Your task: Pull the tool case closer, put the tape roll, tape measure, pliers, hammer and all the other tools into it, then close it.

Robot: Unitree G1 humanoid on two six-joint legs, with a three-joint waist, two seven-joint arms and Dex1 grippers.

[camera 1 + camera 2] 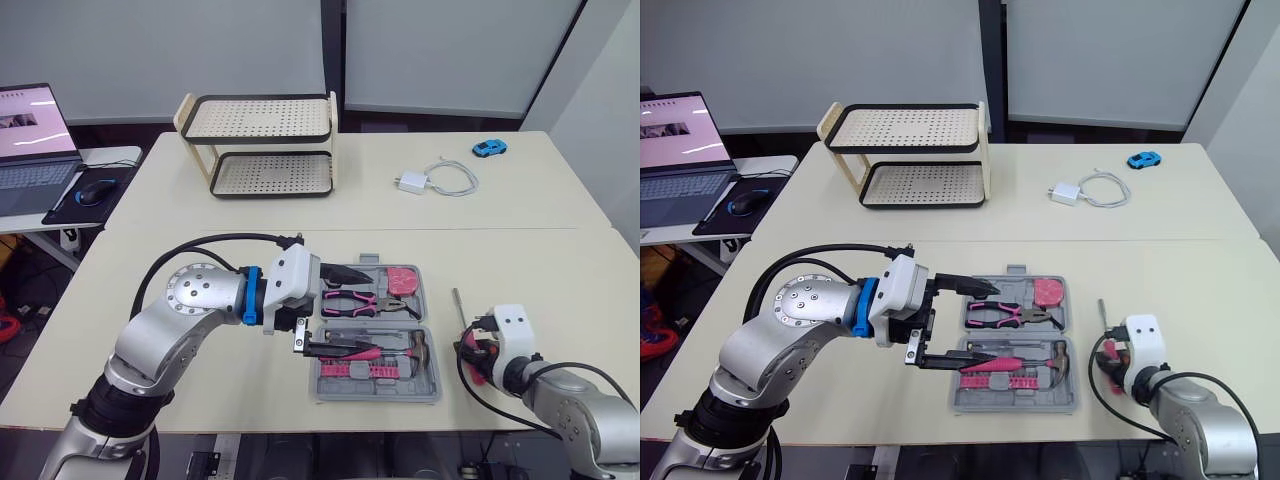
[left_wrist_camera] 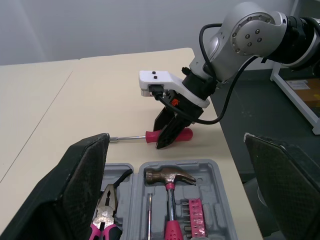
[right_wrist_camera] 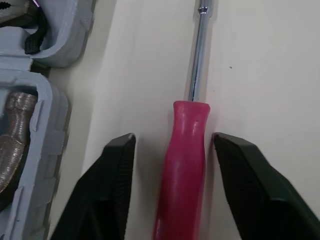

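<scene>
The grey tool case (image 1: 432,380) lies open on the table in front of me. Pink-handled pliers (image 1: 360,300) and a pink round tool (image 1: 402,280) sit in its far half. The hammer (image 1: 395,347) and a pink bit strip (image 1: 360,371) rest in its near half. My left gripper (image 1: 340,312) hovers open over the case's left side, its fingers (image 2: 85,185) spread wide and holding nothing. A red-handled screwdriver (image 3: 182,165) lies on the table to the right of the case. My right gripper (image 3: 175,137) stands open, one finger on each side of that handle.
At the back of the table are a two-tier rack (image 1: 262,145), a white charger with cable (image 1: 435,180) and a blue toy car (image 1: 489,148). A laptop (image 1: 35,135) and mouse (image 1: 97,190) sit on a side desk at the left.
</scene>
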